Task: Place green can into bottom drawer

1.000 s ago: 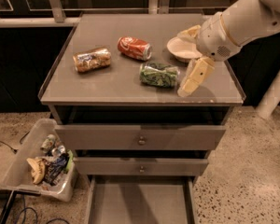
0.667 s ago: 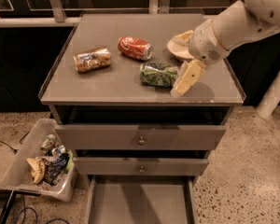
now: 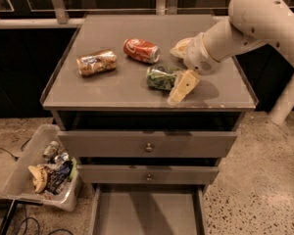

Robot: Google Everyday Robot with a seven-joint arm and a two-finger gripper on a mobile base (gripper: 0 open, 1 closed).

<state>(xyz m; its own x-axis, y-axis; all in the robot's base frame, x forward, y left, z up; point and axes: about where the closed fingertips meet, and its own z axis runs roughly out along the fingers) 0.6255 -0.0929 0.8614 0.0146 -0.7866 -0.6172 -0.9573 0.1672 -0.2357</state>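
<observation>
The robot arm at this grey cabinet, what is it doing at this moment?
The robot's arm reaches over the cabinet top, and its gripper is low beside the green can, which lies on its side there, not lifted yet. The bottom drawer stands pulled open below, without the can in it. A red cola can and a gold-brown can lie elsewhere on the top, untouched.

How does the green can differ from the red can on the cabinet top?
The green can has a green leafy wrap; the red can is red with white marks. The green can lies nearer the front edge, the red can farther back. The end effector hangs beside the green can, apart from the red can. Both lie on their sides on the cabinet top.
</observation>
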